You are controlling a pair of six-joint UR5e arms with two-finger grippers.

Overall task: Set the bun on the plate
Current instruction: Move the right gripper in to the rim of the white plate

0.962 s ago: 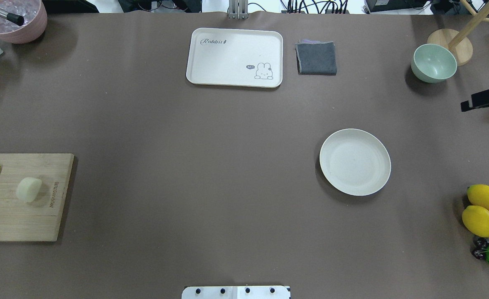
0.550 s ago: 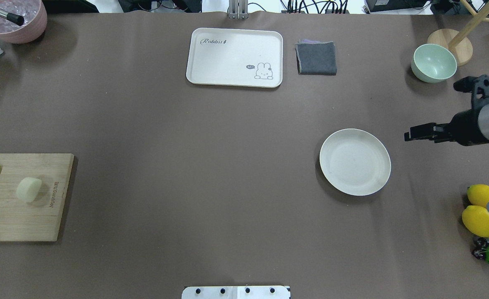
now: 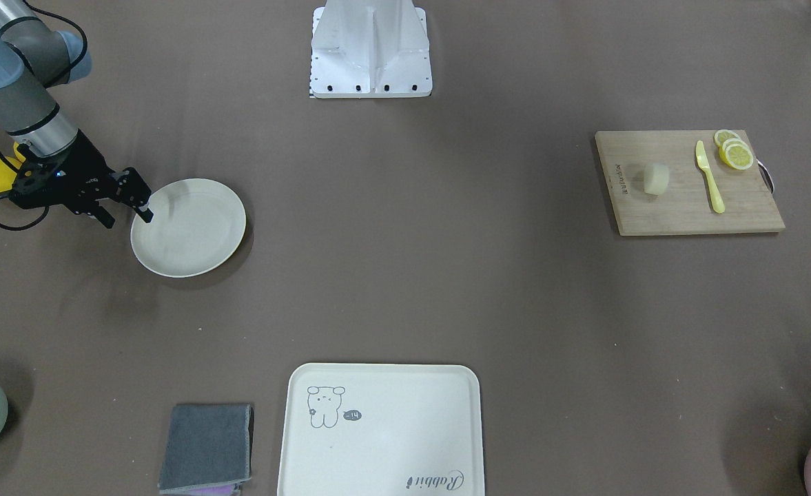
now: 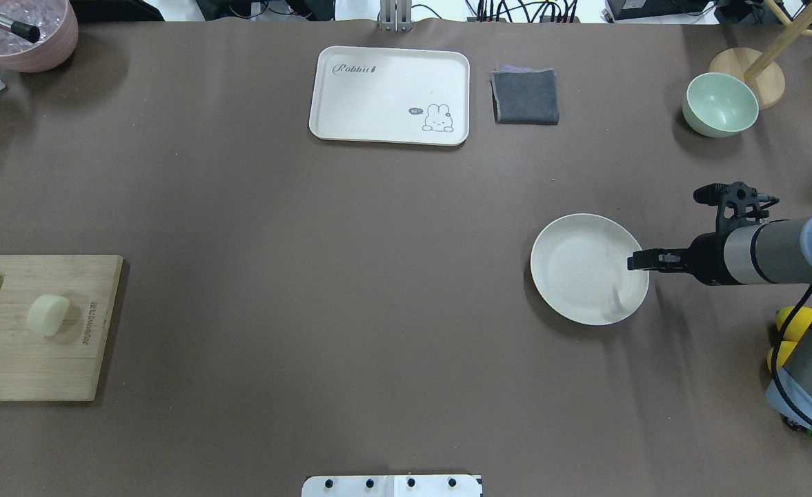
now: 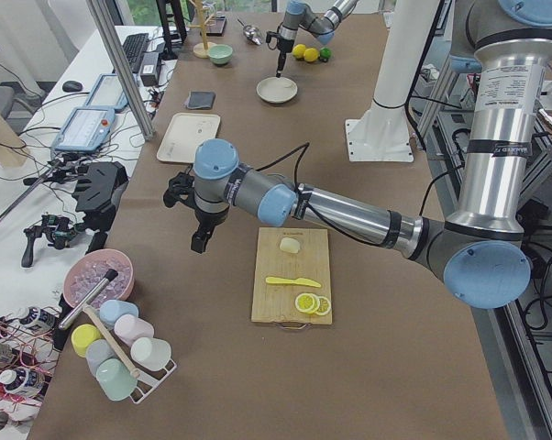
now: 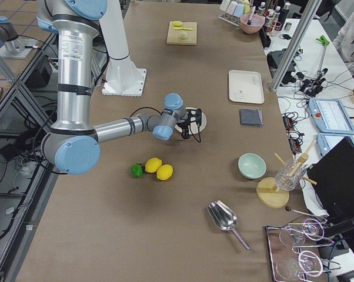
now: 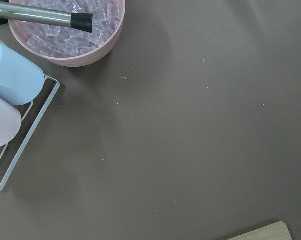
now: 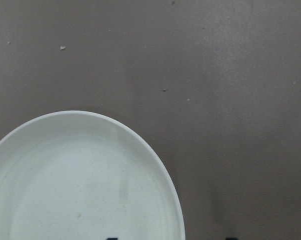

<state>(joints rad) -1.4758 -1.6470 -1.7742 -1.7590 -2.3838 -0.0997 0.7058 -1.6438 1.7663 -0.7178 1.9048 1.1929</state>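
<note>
The bun (image 4: pixel 48 315) is a pale stubby cylinder lying on the wooden cutting board (image 4: pixel 40 366) at the left edge; it also shows in the front view (image 3: pixel 656 178). Far from it, right of the middle, stands the cream plate (image 4: pixel 581 276), with nothing on it. My right gripper (image 3: pixel 127 218) is open and tilted down at the plate's right rim, one finger over the rim and the other outside it. The right wrist view has the plate (image 8: pixel 80 175) filling its lower left. My left gripper (image 5: pixel 201 240) hangs beyond the board, near the ice bowl; it is open.
A rabbit tray (image 4: pixel 388 95) and a folded grey cloth (image 4: pixel 525 96) lie at the far edge. A green bowl (image 4: pixel 720 105) is at the far right. Lemons (image 6: pixel 155 167) lie beside the right arm. A yellow knife (image 3: pixel 708 176) and lemon slices (image 3: pixel 734 151) share the board. A pink ice bowl (image 4: pixel 23 31) is far left.
My right arm has come in from the right edge and swung toward me and inward, bringing its gripper down at the plate's right rim. The bun and the plate have not moved.
</note>
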